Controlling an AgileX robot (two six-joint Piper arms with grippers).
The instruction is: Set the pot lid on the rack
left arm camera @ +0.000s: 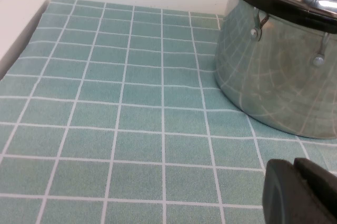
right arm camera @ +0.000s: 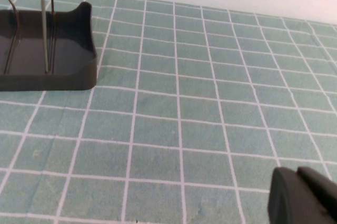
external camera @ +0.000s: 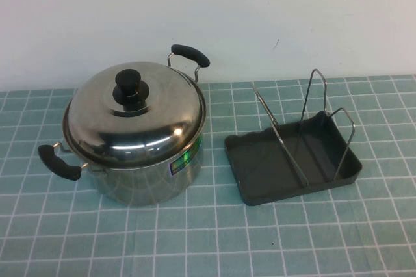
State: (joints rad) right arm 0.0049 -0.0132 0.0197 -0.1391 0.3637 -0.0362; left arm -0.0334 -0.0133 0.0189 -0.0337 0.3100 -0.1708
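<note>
Both grippers raised above table edge, finger state indeterminable: left gripper [left arm camera: 300, 192] nearest domed steel pot lid [external camera: 133, 118]; right gripper [right arm camera: 303, 197] near grey wire-loop rack [external camera: 292, 160]

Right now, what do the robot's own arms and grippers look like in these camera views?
Very little of them shows. The high view has no arm in it. Each wrist view catches only a corner: the left gripper and the right gripper both appear as matte black, rounded, blocky plastic-looking parts with a seam running through them. No cables, markings or sleeves are visible.
</note>
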